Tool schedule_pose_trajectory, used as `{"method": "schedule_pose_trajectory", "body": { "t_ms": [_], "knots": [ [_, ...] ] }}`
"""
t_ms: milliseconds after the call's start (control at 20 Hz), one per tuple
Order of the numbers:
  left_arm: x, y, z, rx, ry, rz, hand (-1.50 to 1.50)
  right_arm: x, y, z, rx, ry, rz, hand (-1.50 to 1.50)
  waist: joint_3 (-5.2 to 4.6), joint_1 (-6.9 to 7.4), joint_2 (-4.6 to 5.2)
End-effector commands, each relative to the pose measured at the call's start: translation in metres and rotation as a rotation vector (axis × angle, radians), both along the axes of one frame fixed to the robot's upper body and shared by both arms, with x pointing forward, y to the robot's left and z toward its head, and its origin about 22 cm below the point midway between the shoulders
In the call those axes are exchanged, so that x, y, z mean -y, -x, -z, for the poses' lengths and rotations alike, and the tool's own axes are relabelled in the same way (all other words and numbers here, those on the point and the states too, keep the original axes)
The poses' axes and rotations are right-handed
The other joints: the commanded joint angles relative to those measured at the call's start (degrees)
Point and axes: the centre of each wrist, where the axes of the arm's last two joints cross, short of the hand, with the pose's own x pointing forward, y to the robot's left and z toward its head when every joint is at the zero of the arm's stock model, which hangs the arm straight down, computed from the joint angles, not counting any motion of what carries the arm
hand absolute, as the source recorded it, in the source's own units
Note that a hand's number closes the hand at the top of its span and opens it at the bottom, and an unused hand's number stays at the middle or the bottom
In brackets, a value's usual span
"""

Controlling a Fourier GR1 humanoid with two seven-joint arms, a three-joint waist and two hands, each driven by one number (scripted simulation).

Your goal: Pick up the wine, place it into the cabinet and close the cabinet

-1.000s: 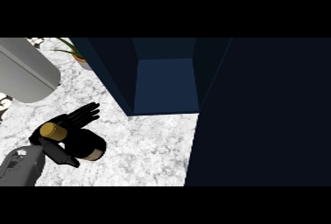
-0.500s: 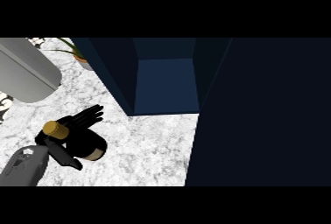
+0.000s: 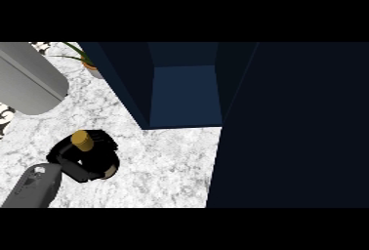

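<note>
One hand (image 3: 86, 163), the left one, is curled round the wine (image 3: 83, 141) near the counter's (image 3: 166, 166) left edge, close to its front. The gold cap peeks out on top, and the dark fingers hide part of the rest. It holds the wine this way so it can lift it, I think. The cabinet (image 3: 184, 93) stands open at the back, ready for the wine. No right hand shows
</note>
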Motion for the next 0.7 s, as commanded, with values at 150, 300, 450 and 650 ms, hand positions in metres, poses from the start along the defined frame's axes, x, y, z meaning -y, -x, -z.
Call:
{"method": "schedule_pose_trajectory", "body": {
  "t_ms": [150,300,450,650],
  "knots": [
    [-0.003,0.005,0.005,0.087,0.167,0.066,1.5,0.014,0.033,-0.017,0.061,-0.039,-0.003,-1.5,-0.16,-0.1,0.04],
    [-0.008,0.011,0.003,0.12,0.17,0.092,1.5,0.014,0.032,-0.02,0.035,-0.032,-0.008,-1.5,-0.25,0.16,-0.08],
    [0.01,0.0,-0.001,0.145,0.177,0.135,1.5,0.014,0.025,-0.018,0.045,-0.028,0.0,-1.5,-0.2,0.19,0.12],
    [0.028,0.052,0.045,0.228,0.133,-0.347,1.5,0.005,0.013,-0.005,0.042,-0.036,0.045,-1.5,-0.1,2.42,-0.34]
  ]
}}
